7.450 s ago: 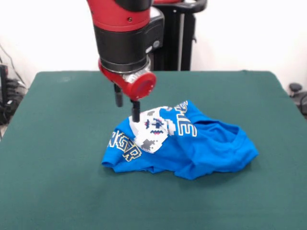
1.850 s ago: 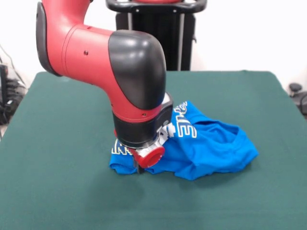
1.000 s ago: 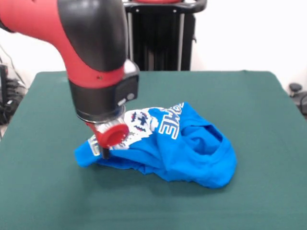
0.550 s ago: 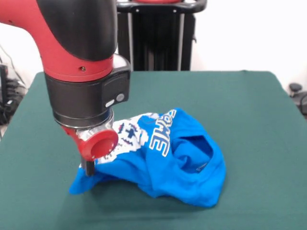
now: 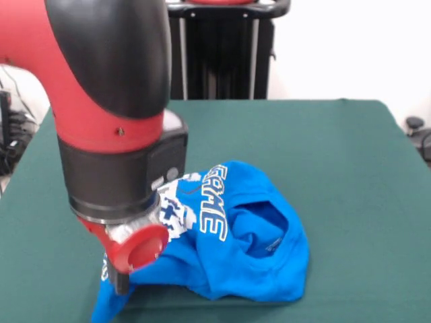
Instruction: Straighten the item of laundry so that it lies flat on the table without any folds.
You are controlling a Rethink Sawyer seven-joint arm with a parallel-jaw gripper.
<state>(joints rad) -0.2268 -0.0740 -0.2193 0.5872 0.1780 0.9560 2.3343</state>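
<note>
Your arm fills the left half of the front view right now, red and black, coming down low over the near left part of the bench. The claw sits right at the bottom of it, under the round red cap, and only a dark stub of it shows. It's pressed into the blue cloth, and a strip of the shirt runs taut down to it, so you've got it clenched on the T-shirt at its near left corner.

The T-shirt itself is bunched up, not flat at all. It lies in a heap just right of the arm, toward the near edge of the green top. You can see the white pixel print tucked right against the wrist, partly hidden by it, and the white lettering running down the raised fold beside it. The neck opening gapes upward in the middle of the heap, with thick folds rolled round it. The corner you're holding trails down to the picture's bottom edge.
</note>
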